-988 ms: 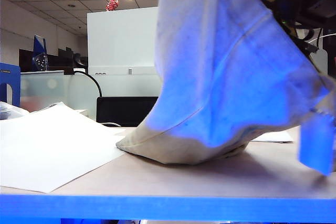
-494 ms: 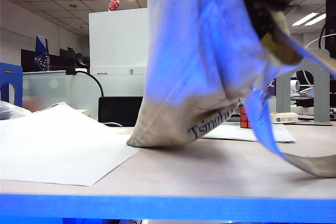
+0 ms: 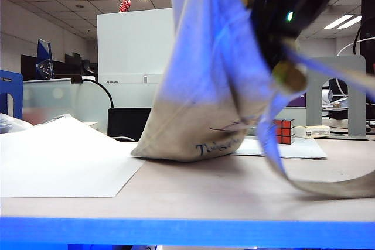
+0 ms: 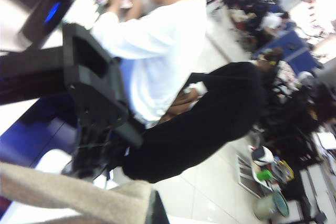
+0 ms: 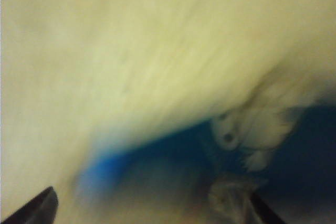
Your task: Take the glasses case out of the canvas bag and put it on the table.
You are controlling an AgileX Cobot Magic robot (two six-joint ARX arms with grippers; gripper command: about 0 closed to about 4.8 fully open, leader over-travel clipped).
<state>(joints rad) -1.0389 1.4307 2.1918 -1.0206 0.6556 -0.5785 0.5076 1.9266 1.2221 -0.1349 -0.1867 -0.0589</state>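
Note:
The canvas bag (image 3: 193, 127) hangs lifted, with only its bottom corner resting on the table (image 3: 222, 194). In the left wrist view my left gripper (image 4: 149, 208) is shut on a fold of the bag's beige cloth (image 4: 79, 195). My right arm (image 3: 296, 10) reaches into the bag from the upper right. Inside it, my right gripper (image 5: 149, 211) is open, with one dark fingertip (image 5: 37, 208) far from the other. Blurred cream cloth (image 5: 131, 51) fills that view. I cannot tell whether the blue patch (image 5: 105, 174) ahead is the glasses case.
A bag strap (image 3: 328, 188) trails over the table at the right. White paper sheets (image 3: 58, 159) lie at the left. A red-and-orange puzzle cube (image 3: 285, 131) stands on another sheet (image 3: 299, 147) behind the bag. The blue front edge (image 3: 187, 232) runs along the near side.
The bag has been drawn up and narrower, and its bottom has slid a little left, uncovering the cube. The right arm has moved sideways and risen a little in the bag. The strap now lies on the table.

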